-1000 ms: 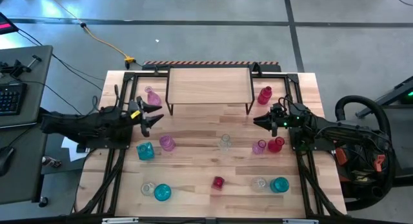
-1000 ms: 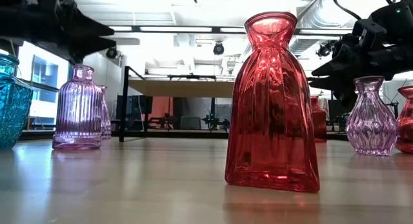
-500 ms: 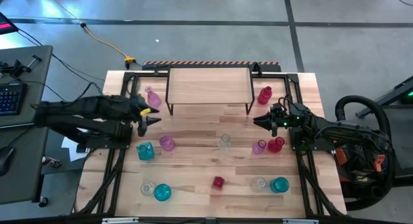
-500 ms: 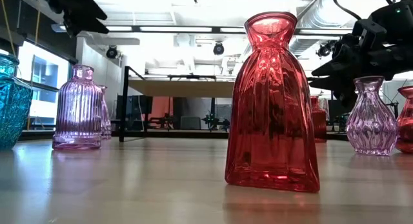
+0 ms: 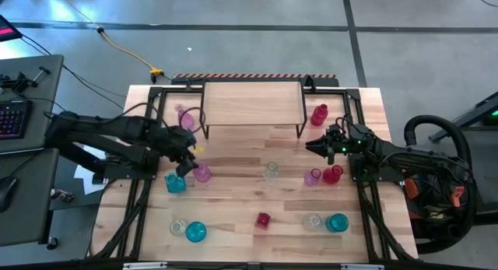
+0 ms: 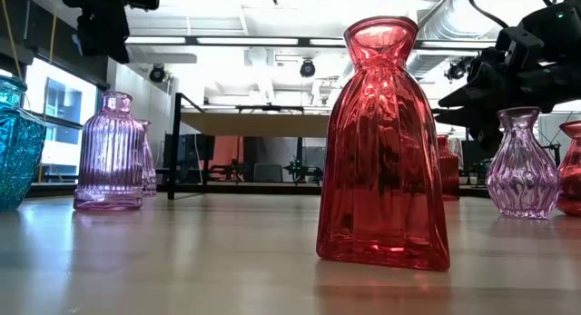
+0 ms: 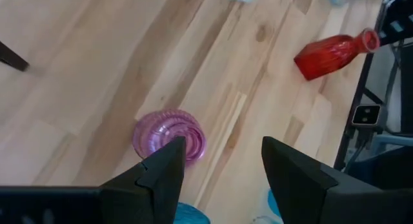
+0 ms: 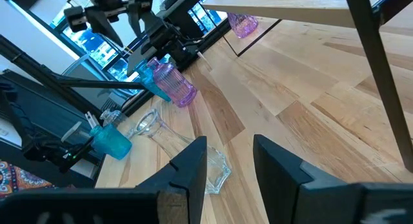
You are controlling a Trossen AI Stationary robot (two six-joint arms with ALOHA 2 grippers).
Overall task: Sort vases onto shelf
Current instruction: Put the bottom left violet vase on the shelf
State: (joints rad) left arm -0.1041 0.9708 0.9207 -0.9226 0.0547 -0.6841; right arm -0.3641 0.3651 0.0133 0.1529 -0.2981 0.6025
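Across the wooden table (image 5: 233,231), the shelf (image 5: 252,103) stands beyond both sets of jaws, its top bare. Twelve vases can be counted on the tabletop: three pink ones, three teal, three red and three clear ones. No writing or label can be read anywhere. The left gripper (image 5: 189,155) hangs with its jaws apart, holding nothing, above a ribbed pink vase (image 7: 170,134) that sits off to the side, by its left fingertip; a teal vase (image 5: 175,182) stands just beside that. The right gripper (image 5: 313,147) hovers with its jaws slightly parted and nothing between them; a red bottle vase (image 5: 319,114) stands beyond it, and a small pink vase (image 5: 312,177) and a red one (image 5: 333,173) stand nearer its arm.
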